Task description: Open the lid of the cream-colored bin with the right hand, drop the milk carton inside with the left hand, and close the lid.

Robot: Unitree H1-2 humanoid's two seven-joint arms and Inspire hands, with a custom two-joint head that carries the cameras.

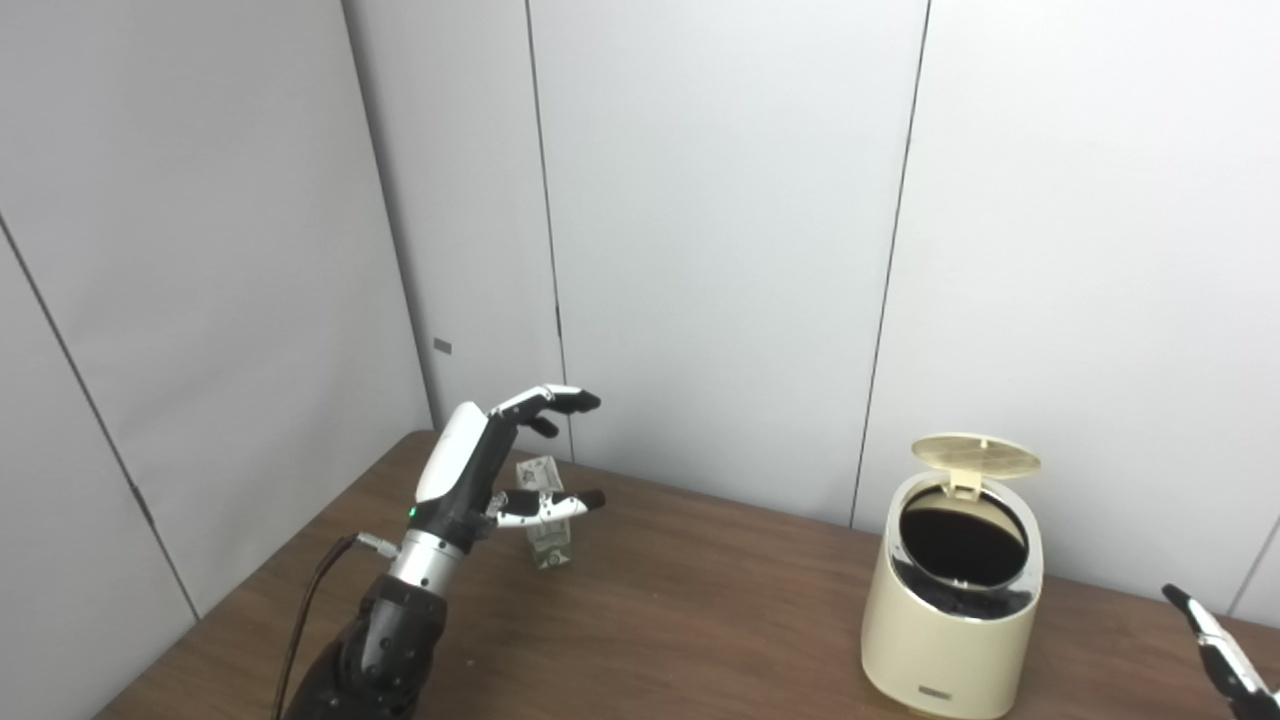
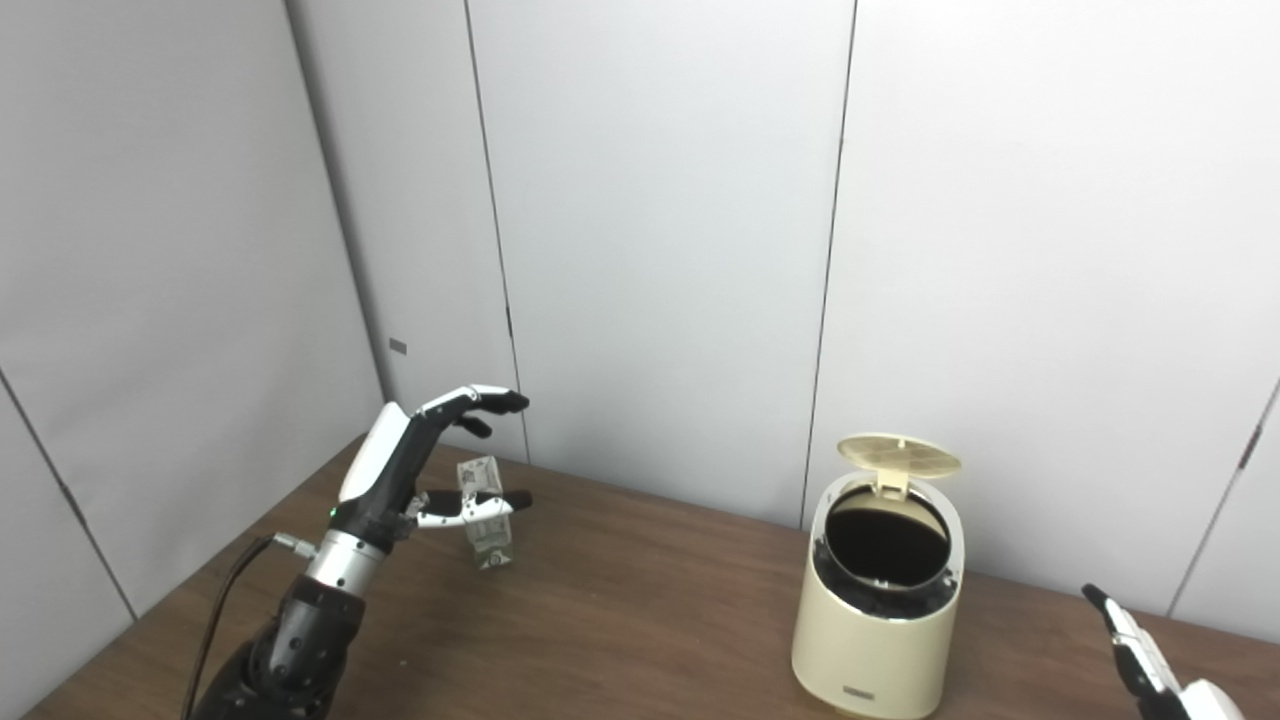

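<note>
With the lid (image 1: 975, 455) up, the spread, empty left hand (image 1: 500, 470) should close squarely around the upright milk carton (image 1: 545, 512) (right hand (image 2: 1150, 655) barely visible, state unclear).

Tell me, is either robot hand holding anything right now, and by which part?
Nothing is held. The left hand is open beside the milk carton, which stands on the table. The right hand is empty, fingers apart.

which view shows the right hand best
The right eye view: the right hand shows its dark fingertips, pale fingers and part of the white back at the bottom right corner. The left eye view cuts it off sooner, leaving only the fingers at the frame edge. Neither view shows the whole hand.
</note>
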